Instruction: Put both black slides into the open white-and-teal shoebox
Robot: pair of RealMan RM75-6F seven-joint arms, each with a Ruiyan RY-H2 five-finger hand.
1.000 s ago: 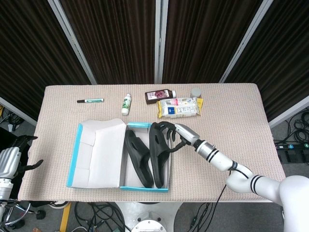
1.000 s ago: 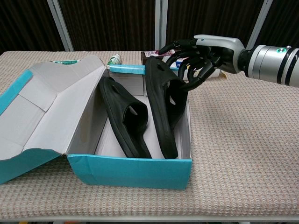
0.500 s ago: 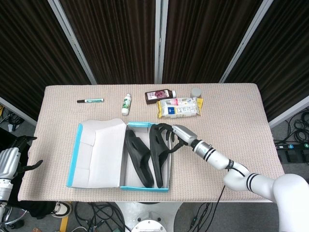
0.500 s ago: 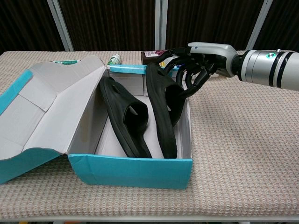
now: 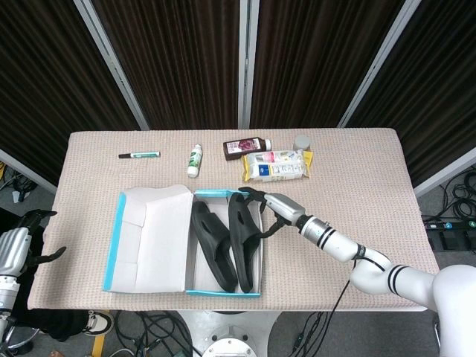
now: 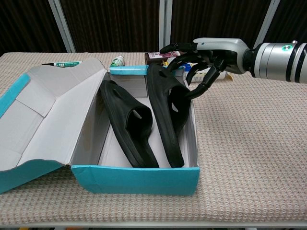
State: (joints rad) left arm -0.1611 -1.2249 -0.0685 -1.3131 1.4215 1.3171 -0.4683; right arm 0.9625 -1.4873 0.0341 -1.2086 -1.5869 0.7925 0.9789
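Our right hand (image 6: pixel 204 60) sits at the far right corner of the shoebox (image 6: pixel 144 178), fingers (image 6: pixel 207 80) curled loosely around the raised toe end of the right-hand slide (image 6: pixel 167 115). From the chest view we judge that the grip is slackening: thumb and fingers arch over and beside the slide's rim, but we cannot tell whether they pinch it or only touch it. That slide lies tilted on edge along the box's right wall, its far end propped just under our hand. The other slide (image 6: pixel 127 122) lies further from the hand, also inside the box, leaning toward the open lid (image 6: pixel 53 110).

To finish the step well, we think we should open the fingers fully, lift straight up and away from the box wall so that nothing hooks the strap opening, and let the slide settle without dragging the box. Both slides appear to be in, so the task looks almost done.

Our left hand (image 5: pixel 22 249) hangs well off to the far side, beside the table edge, fingers apart and holding nothing.

Beyond our right hand, the dark bottle (image 5: pixel 246 146) and the snack packet (image 5: pixel 276 164) are half hidden by it in the chest view. The box floor under the slides is hidden.
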